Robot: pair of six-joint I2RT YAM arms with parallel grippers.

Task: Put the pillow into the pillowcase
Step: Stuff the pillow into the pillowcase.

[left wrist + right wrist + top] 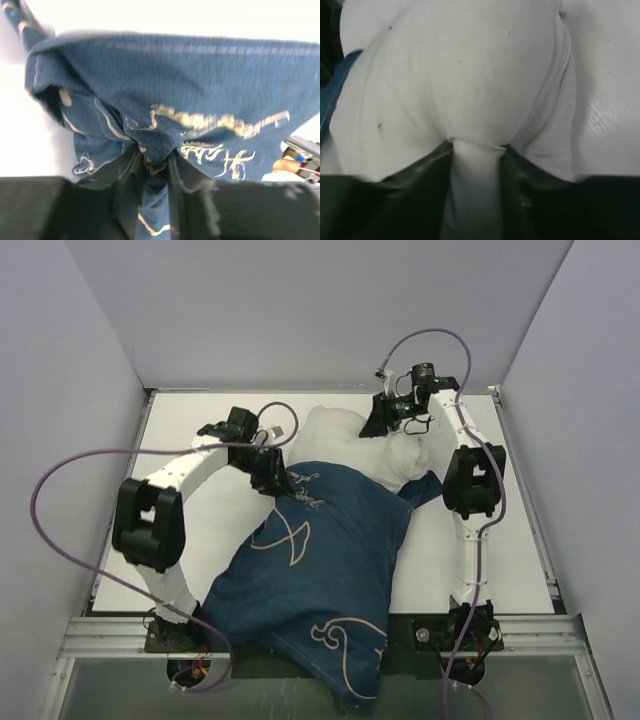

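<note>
My left gripper (155, 159) is clamped shut on a fold of the pillowcase (200, 80). My right gripper (477, 150) pinches a tuck of the pillow (470, 75), which bulges just ahead of it, seemingly partly cased. Either thin pinch could slip if I tug, and the case would then slide off.

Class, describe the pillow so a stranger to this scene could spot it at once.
On the white table, between the two arms, lies a navy whale-print pillowcase. The pillow bulges from its far end, pinched by the right gripper. It is the only plain white, puffy, wrinkled thing there.
</note>
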